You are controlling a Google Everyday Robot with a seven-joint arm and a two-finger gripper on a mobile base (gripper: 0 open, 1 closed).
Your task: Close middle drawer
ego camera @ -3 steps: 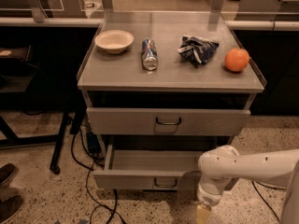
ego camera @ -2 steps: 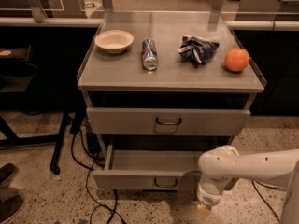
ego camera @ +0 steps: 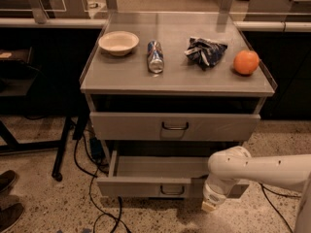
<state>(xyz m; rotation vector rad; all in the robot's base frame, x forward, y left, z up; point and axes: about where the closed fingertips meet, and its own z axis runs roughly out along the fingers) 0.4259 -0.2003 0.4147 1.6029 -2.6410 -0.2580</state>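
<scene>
The middle drawer is the lower grey one, pulled far out of the cabinet, so its shallow inside shows. Its small dark loop handle sits at the centre of its front. My white arm comes in from the right. My gripper is low at the right end of that drawer's front, just in front of the panel and to the right of the handle. The drawer above it has a taller front and stands only slightly out.
On the cabinet top lie a white bowl, a can on its side, a crumpled chip bag and an orange. Cables trail on the floor at the left. Shoes show at the far left.
My gripper has moved a little towards the right end of the open drawer's front. The drawer stands out as far as before.
</scene>
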